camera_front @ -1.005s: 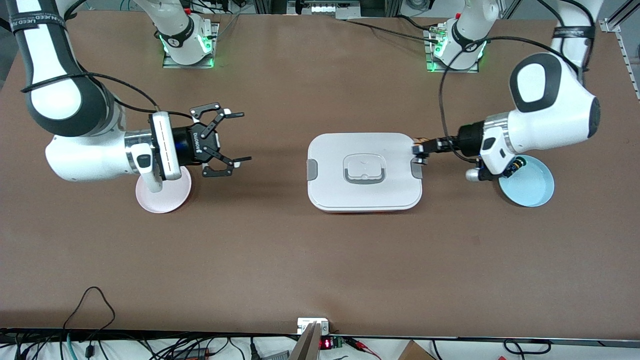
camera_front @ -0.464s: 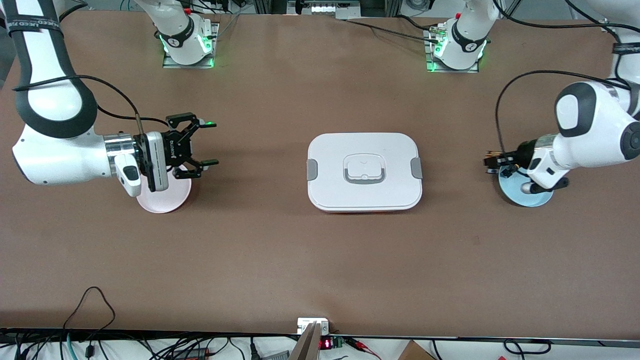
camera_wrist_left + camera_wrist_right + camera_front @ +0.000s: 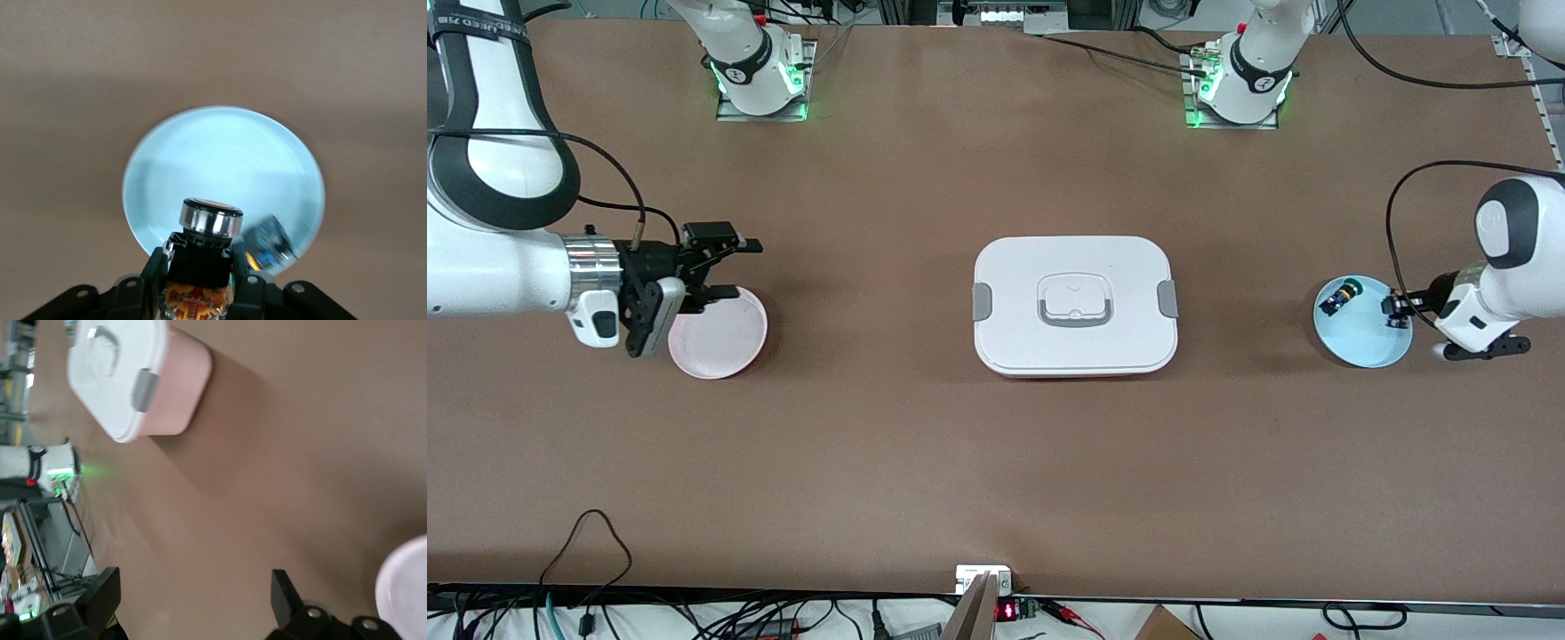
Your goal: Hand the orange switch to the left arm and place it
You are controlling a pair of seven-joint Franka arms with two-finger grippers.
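Orange-tan switch clamped in the left gripper over the blue plate.

The left gripper (image 3: pixel 200 280) grips the orange switch (image 3: pixel 200 257), whose long axis runs out along the fingers, its round silver-rimmed end pointing away over the blue plate (image 3: pixel 1360 342), where a blue-and-black switch (image 3: pixel 1337 295) lies. The right gripper (image 3: pixel 725 267) hangs spread apart over the pink plate's (image 3: pixel 725 342) rim. Bare brown table separates both from the white box (image 3: pixel 1074 305) at centre.

No legible text is showing on the box (image 3: pixel 1074 304), the plates or either gripper. The band lettering on the right arm (image 3: pixel 480 17) is reading too unclear to make out.
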